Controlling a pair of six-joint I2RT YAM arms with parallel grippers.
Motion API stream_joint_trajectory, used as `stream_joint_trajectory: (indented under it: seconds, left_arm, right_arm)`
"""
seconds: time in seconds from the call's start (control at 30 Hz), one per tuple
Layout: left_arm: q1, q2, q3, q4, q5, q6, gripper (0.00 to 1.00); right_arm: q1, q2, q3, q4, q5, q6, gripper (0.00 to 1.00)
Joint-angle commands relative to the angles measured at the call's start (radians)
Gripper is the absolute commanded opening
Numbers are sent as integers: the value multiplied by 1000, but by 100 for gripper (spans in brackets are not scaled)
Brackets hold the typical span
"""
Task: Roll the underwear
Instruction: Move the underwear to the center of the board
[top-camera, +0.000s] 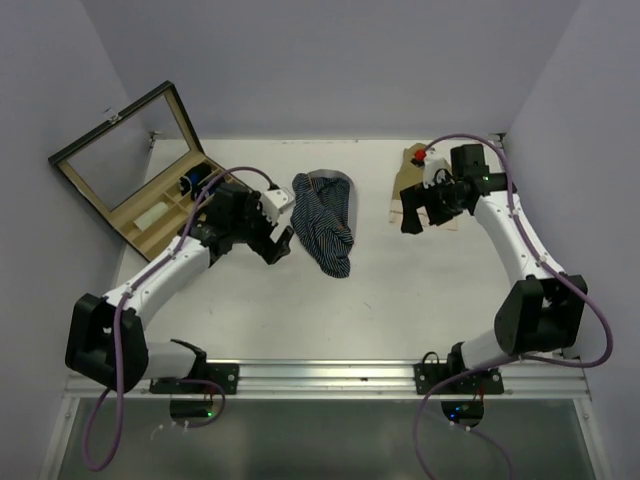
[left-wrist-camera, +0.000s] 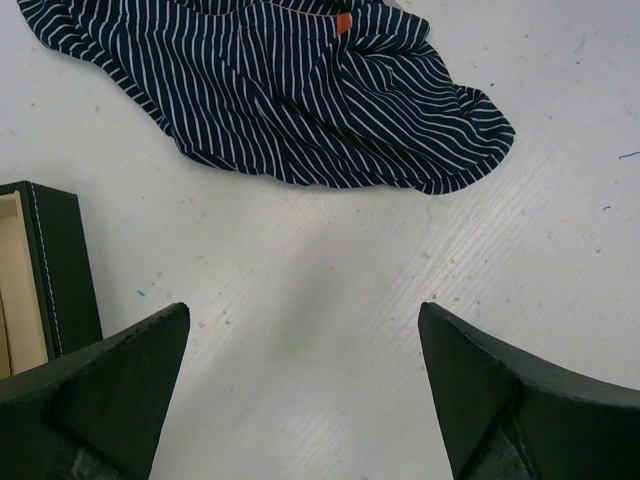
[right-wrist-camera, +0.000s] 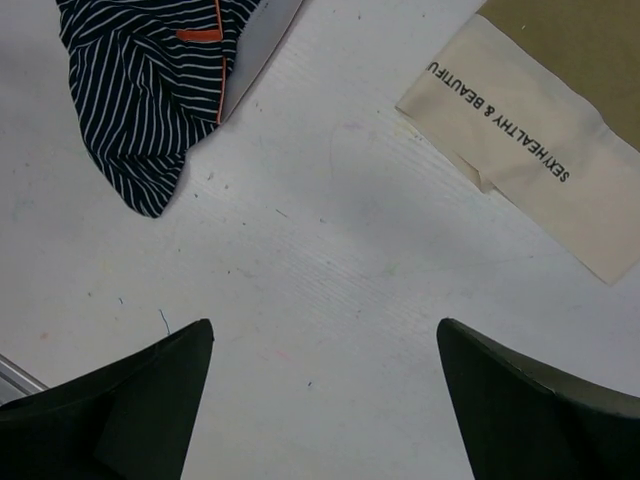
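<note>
The underwear (top-camera: 325, 222) is a crumpled navy piece with thin white stripes and orange trim, lying on the white table near the back middle. In the left wrist view the underwear (left-wrist-camera: 300, 100) lies ahead of my left gripper (left-wrist-camera: 303, 308), whose jaws stand wide apart over bare table. From above, the left gripper (top-camera: 276, 246) sits just left of the cloth without touching it. My right gripper (top-camera: 411, 216) hovers well to the cloth's right. Its wrist view shows the right gripper (right-wrist-camera: 325, 322) open and empty, with the underwear (right-wrist-camera: 140, 90) at the far left.
An open dark box with a glass lid (top-camera: 128, 178) and pale compartments stands at the back left; its corner (left-wrist-camera: 60, 270) shows beside the left fingers. A printed cream label (right-wrist-camera: 520, 140) on brown cardboard (top-camera: 415, 180) lies at the back right, by the right gripper.
</note>
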Motion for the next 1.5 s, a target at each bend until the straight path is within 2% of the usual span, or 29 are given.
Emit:
stream_joint_trajectory:
  seconds: [0.0, 0.1, 0.2, 0.27, 0.33, 0.43, 0.47, 0.57, 0.63, 0.7, 0.73, 0.8, 0.93, 0.97, 1.0, 1.07, 1.1, 1.13, 1.33, 1.4, 1.47]
  left_arm:
    - [3, 33, 22, -10, 19, 48, 100]
    - [-46, 136, 71, -24, 18, 54, 100]
    - [-152, 253, 105, -16, -97, 56, 100]
    - [-216, 352, 152, -13, -117, 37, 99]
    - [-230, 418, 195, 6, -149, -2, 97]
    - [-237, 582, 319, -2, -165, -39, 96]
    - [-237, 610, 345, 6, -165, -46, 96]
    - [-235, 702, 453, 47, -204, -69, 95]
    - [-232, 748, 545, 58, -235, -88, 96]
    - [-215, 813, 611, 61, -206, -111, 96]
    - [-197, 849, 681, 53, -200, -125, 96]
    - [-180, 873, 726, 38, -171, -133, 97]
    - [-154, 860, 734, 44, -151, -110, 93]
    - [-154, 856, 722, 38, -139, -92, 91]
    - [-154, 850, 715, 32, -76, -78, 84]
    - [-155, 827, 668, 15, -15, -35, 77]
    - [-161, 818, 643, 15, 4, -21, 70]
    - [-180, 798, 623, 7, 12, 25, 65]
    - [-295, 753, 473, -39, 2, 76, 31]
    - [-324, 748, 455, -68, 45, 71, 25]
    - [-371, 716, 421, -102, 100, 62, 28]
  right_arm:
    - [2, 29, 2, -1, 38, -3, 99]
    - [2, 103, 40, -8, 69, 14, 99]
    - [1, 201, 109, -8, 107, 46, 99]
    - [-1, 292, 183, -11, 154, 60, 99]
    - [-1, 356, 270, -8, 190, 86, 99]
    - [-1, 495, 396, 6, 210, 133, 92]
    - [-2, 524, 428, 12, 204, 147, 84]
    - [-2, 646, 528, 62, 207, 207, 72]
    - [-2, 735, 593, 82, 234, 239, 67]
    - [-2, 784, 632, 78, 239, 254, 62]
    - [-2, 820, 642, 70, 233, 254, 61]
    - [-2, 834, 633, 38, 228, 236, 58]
    - [-2, 789, 492, 84, 230, 207, 53]
    - [-2, 770, 466, 93, 234, 201, 51]
    - [-2, 764, 429, 99, 242, 186, 50]
    - [-7, 755, 410, 101, 271, 178, 51]
    - [-9, 753, 409, 101, 277, 178, 55]
    - [-12, 747, 413, 101, 280, 178, 64]
    - [-15, 690, 528, 49, 242, 187, 77]
    - [-13, 671, 585, 14, 215, 187, 77]
    - [-13, 649, 600, 1, 192, 193, 77]
